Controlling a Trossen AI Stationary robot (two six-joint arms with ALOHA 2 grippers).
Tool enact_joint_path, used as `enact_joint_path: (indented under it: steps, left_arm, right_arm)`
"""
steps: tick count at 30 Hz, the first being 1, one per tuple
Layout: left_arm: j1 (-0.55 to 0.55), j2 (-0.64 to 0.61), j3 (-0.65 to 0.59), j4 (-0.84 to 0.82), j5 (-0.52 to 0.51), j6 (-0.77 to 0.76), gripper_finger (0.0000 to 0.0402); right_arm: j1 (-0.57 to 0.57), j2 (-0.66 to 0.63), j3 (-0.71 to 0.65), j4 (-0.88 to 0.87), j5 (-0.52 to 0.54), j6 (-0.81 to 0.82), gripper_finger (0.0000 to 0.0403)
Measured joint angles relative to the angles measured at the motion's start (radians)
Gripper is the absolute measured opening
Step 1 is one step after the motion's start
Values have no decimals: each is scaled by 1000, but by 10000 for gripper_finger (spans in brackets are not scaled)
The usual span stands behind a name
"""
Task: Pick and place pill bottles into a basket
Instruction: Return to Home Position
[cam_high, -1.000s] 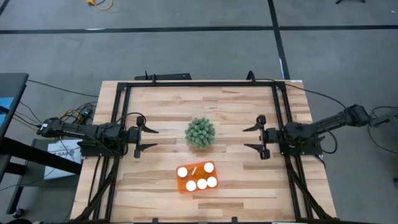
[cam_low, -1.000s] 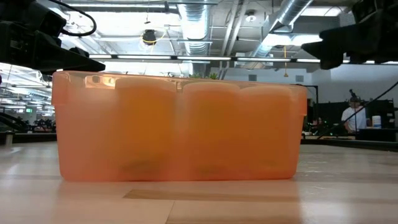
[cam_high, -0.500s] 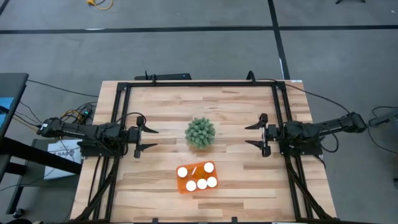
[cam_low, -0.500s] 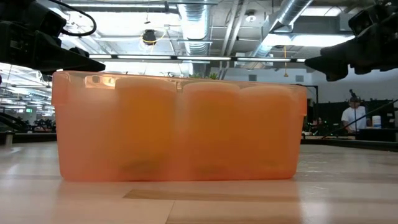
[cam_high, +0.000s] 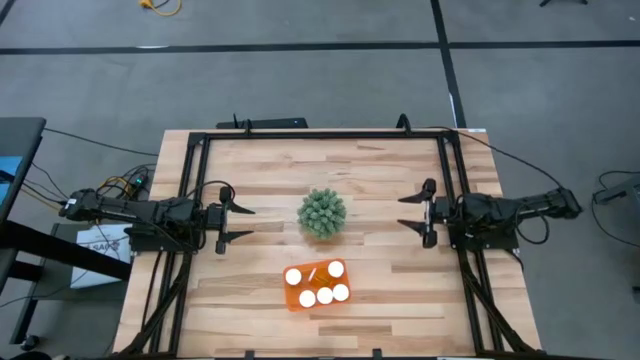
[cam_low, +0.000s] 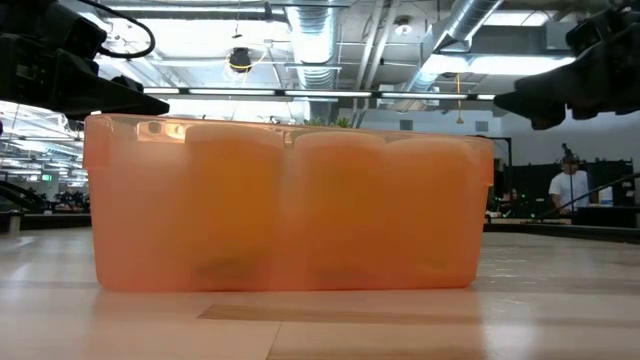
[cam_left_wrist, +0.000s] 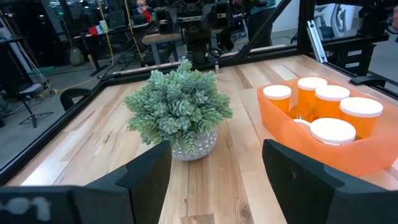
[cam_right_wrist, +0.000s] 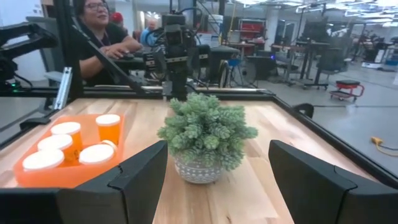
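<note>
The orange basket (cam_high: 316, 285) rests flat on the table near its front edge, and fills the low view (cam_low: 290, 205). Several orange pill bottles (cam_high: 324, 294) with white caps stand inside it, as the left wrist view (cam_left_wrist: 331, 93) and the right wrist view (cam_right_wrist: 65, 129) also show. One bottle (cam_left_wrist: 301, 122) seems to lie on its side among them. My left gripper (cam_high: 246, 223) is open and empty, left of the green plant (cam_high: 322, 213). My right gripper (cam_high: 403, 211) is open and empty, right of the plant. Both hang above the table.
The green spiky plant in its pot (cam_left_wrist: 180, 115) stands mid-table between the grippers, behind the basket. A black frame (cam_high: 320, 133) runs round the table's edges. People show beyond the table: several in the right wrist view (cam_right_wrist: 99, 31), one in the low view (cam_low: 570, 185).
My right gripper has drawn back toward the table's right edge and slightly toward the far edge, away from the plant, staying open. The left arm, basket and bottles have kept still.
</note>
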Motion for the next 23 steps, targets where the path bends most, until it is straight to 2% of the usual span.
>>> enact_joint_path:
  steps: [14,23]
  left_arm:
    - [0,0,0,0,0,0,242]
    - [0,0,0,0,0,-4,242]
  right_arm:
    - [-100,19,0,0,0,11,276]
    - [-107,19,0,-1,-1,68,276]
